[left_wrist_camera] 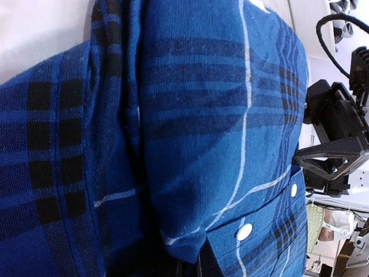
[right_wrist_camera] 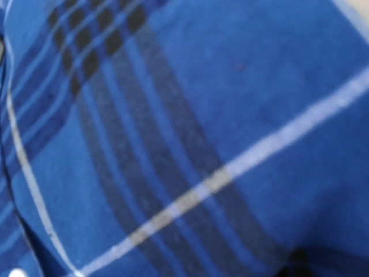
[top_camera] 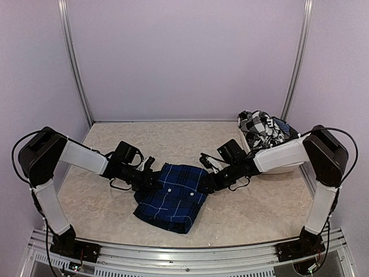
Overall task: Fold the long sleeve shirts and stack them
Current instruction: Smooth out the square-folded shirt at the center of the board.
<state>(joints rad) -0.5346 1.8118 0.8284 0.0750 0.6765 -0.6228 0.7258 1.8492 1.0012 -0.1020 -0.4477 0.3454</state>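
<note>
As it rests on the worktop (top_camera: 104, 208), we find the blue shirt (top_camera: 173, 199) folded flat between the two tools, its long axis running far to near, the near end swung leftward. The checked shirt (top_camera: 260, 128) sits crumpled beyond the right tool (top_camera: 209, 175), whose fingers stand apart against the blue shirt's right edge. The left tool (top_camera: 151, 173) is clenched on its left edge.

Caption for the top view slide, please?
Both arms at the folded blue plaid shirt; checked shirt heaped back right.
</note>
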